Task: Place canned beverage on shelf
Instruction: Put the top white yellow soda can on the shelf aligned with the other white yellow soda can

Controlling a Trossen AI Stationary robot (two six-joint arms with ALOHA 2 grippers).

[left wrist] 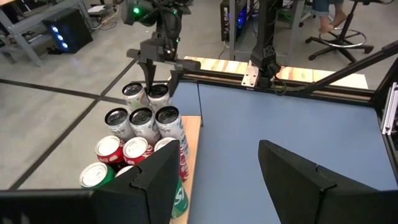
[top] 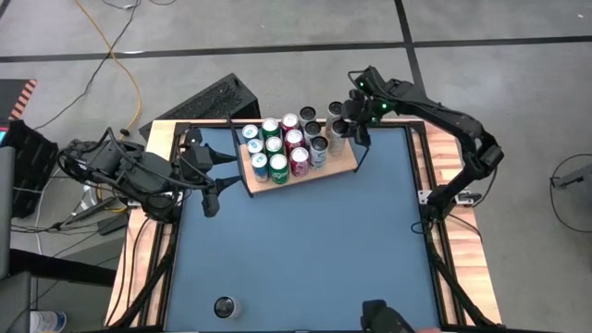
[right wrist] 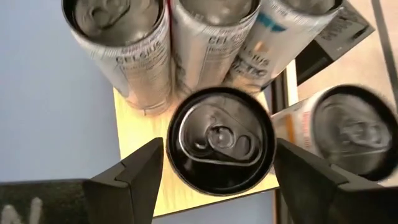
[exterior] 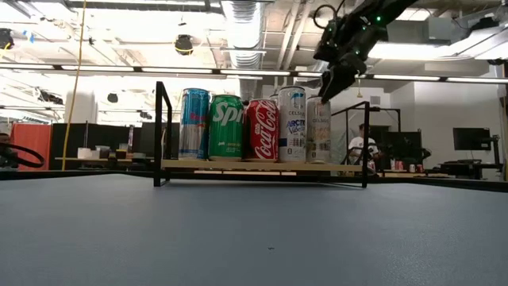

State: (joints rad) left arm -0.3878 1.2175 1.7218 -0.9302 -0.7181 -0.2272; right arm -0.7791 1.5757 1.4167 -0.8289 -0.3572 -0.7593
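Because the right jaws (top: pixel 350 123) hung over the shelf's (top: pixel 342 167) far right corner, any sideways pull could have toppled the can (top: pixel 339 127) beneath, which stood right at the board's edge with little wood to spare. From above, the left jaws (top: pixel 205 176) waited off the shelf's left end, over open desk (top: pixel 305 250); a lone can (top: pixel 225 306) stood near the front edge.

At desk level, cans crowded the shelf shoulder to shoulder, so the only free way out was upward.

The left wrist showed its own jaws parted, empty.

The right wrist showed its jaws spread either side of the can (right wrist: pixel 221 140), apparently clear of it.
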